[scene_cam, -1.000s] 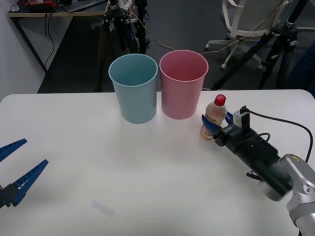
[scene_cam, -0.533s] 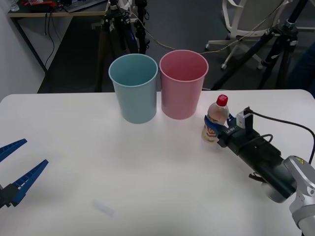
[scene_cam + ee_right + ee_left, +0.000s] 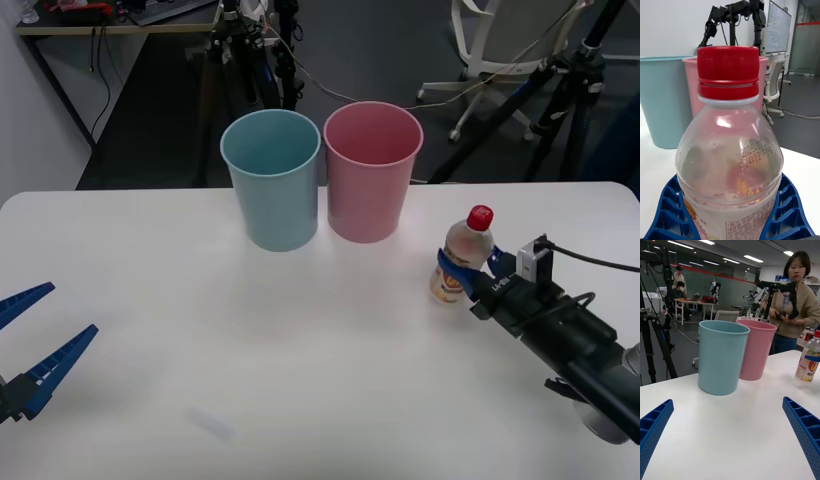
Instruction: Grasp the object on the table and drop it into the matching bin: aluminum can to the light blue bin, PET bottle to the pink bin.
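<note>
Front view: my right gripper (image 3: 462,277) sits right of centre in the frame, blue fingers (image 3: 668,210) clamped on the PET bottle (image 3: 463,255) at label height.
Bottle: upright, red cap up; can't tell if its base touches the table (image 3: 300,350).
Bins: pink bin (image 3: 372,170) stands up and left of the bottle, well apart; light blue bin (image 3: 273,178) just beside it.
Left gripper (image 3: 25,340): lower left corner, fingers spread wide, holding nothing.
</note>
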Available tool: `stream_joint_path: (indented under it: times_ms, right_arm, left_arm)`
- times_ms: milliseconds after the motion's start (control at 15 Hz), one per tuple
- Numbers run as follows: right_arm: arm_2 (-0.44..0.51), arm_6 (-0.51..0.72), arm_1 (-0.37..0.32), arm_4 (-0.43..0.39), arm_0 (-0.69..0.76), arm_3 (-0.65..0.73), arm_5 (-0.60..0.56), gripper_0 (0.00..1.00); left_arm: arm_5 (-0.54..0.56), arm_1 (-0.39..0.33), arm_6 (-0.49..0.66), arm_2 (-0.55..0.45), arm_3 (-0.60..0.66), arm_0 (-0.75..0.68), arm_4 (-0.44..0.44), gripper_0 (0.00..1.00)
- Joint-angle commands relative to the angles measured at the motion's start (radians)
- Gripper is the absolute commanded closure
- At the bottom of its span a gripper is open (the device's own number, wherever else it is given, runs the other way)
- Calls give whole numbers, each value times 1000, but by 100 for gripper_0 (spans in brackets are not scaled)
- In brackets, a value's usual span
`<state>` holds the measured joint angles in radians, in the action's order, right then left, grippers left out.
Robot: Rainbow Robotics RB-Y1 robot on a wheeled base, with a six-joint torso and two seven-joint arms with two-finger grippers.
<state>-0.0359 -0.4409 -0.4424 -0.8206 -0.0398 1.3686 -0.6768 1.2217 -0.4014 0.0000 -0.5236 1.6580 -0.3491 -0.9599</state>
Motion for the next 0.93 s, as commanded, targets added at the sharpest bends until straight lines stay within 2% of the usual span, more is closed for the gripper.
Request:
stream_joint_path:
  times_ms: [67,400,667,733,933]
  right_arm:
    - [1,16,-53,24,57,86,0,100]
    - [-33,36,-193,144,167,283,59,100]
    - [-44,44,-274,227,184,360,68,100]
    - [-55,47,-303,258,184,382,85,100]
    - [-121,51,-447,414,181,503,198,100]
  left_arm:
    - [0,0,0,0,0,0,0,0]
    - [0,0,0,0,0,0,0,0]
    - [0,0,0,0,0,0,0,0]
    - [0,0,0,0,0,0,0,0]
    - [0,0,0,0,0,0,0,0]
